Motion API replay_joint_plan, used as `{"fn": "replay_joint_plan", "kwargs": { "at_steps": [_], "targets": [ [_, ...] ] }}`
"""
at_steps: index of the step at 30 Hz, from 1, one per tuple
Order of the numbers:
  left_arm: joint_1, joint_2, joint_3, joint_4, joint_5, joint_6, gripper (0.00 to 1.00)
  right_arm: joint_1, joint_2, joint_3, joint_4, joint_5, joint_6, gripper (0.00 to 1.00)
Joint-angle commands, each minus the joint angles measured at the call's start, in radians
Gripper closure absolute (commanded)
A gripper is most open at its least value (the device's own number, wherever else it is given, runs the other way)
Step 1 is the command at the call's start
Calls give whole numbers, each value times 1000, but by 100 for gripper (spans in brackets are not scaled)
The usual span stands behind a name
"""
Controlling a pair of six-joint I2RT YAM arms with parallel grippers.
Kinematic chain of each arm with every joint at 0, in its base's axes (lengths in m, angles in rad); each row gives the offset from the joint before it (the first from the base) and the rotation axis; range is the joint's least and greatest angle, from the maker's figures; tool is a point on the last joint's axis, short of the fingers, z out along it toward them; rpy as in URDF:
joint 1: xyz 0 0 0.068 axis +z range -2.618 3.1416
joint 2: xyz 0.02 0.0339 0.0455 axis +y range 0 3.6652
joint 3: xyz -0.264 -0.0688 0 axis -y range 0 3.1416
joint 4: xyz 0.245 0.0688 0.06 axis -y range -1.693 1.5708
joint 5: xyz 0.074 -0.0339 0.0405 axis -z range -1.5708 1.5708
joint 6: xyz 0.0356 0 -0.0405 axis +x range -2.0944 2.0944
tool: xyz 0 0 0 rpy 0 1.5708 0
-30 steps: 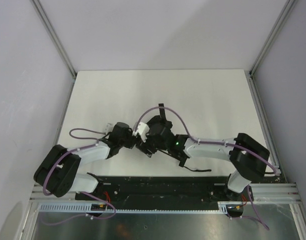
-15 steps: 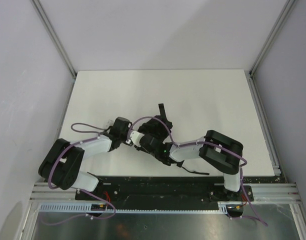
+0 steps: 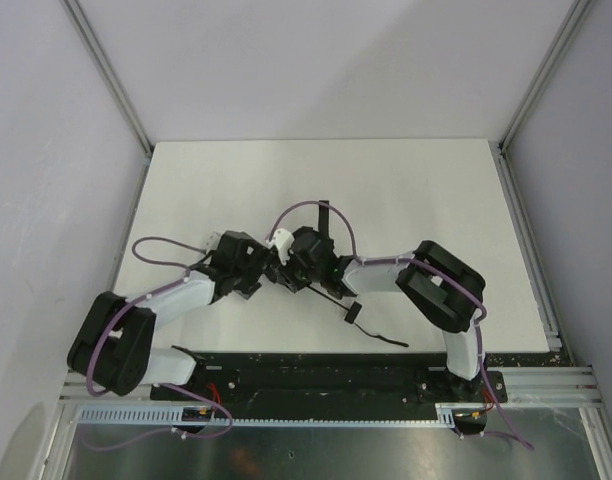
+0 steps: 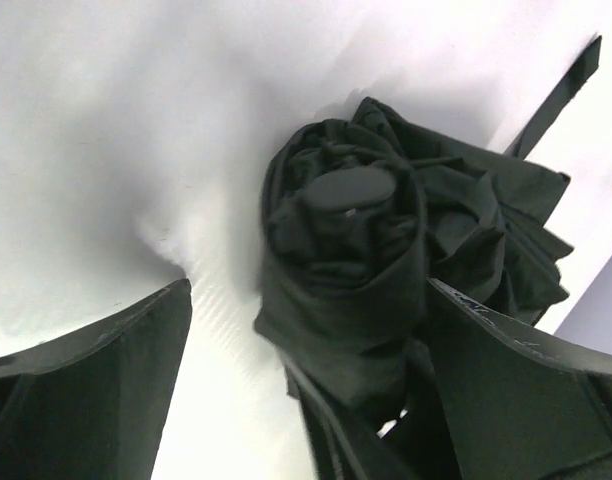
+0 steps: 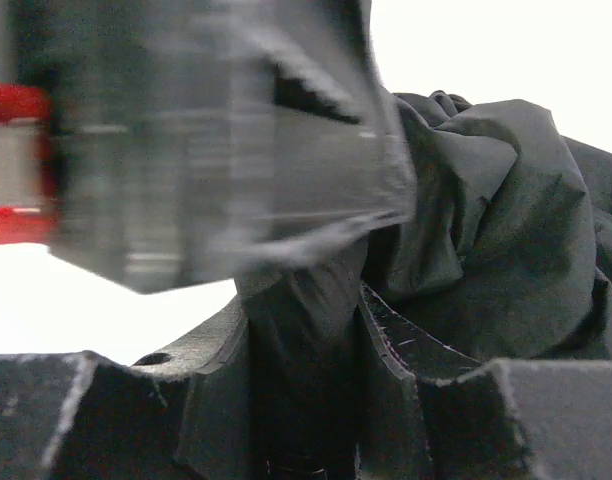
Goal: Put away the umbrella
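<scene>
The umbrella [image 4: 356, 250] is a rolled bundle of black fabric lying on the white table [image 3: 406, 190] near its middle. Its thin shaft [image 3: 331, 296] runs toward the near right and ends in a small knob [image 3: 352, 312], from which the wrist strap [image 3: 386, 338] trails. A black closing tab [image 3: 326, 215] sticks out toward the far side. My left gripper [image 4: 308, 290] is open wide around the bundle's end, which leans on the right finger [image 4: 526, 390] with a gap on the left. My right gripper [image 5: 301, 370] is shut on a fold of the umbrella's fabric.
The two arms meet over the bundle, wrists almost touching [image 3: 283, 262]. A blurred grey and red part of the left wrist [image 5: 186, 150] fills the upper left of the right wrist view. Metal frame posts [image 3: 116, 80] and grey walls border the table.
My left gripper has opened and let go of the umbrella. The right arm folded its elbow in and drew back, uncovering the shaft and knob on the near right.
</scene>
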Motion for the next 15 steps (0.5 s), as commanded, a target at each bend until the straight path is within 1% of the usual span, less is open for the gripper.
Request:
{"fn": "replay_joint_plan", "kwargs": {
  "at_steps": [1, 5, 9, 13, 15],
  "targets": [
    [38, -121, -41, -75, -12, 103, 1, -49, 162, -71, -275, -310, 181, 100],
    [82, -245, -109, -74, -10, 81, 0, -108, 209, -69, -267, -456, 239, 100],
    [132, -340, -179, -28, 22, 56, 0, -162, 249, -65, -266, -541, 275, 100],
    [150, -342, -200, 53, 83, 53, 1, -204, 281, -55, -250, -615, 324, 100],
    [150, -310, -216, 149, 129, 32, 1, -214, 293, -43, -243, -634, 343, 100]
  ]
}}
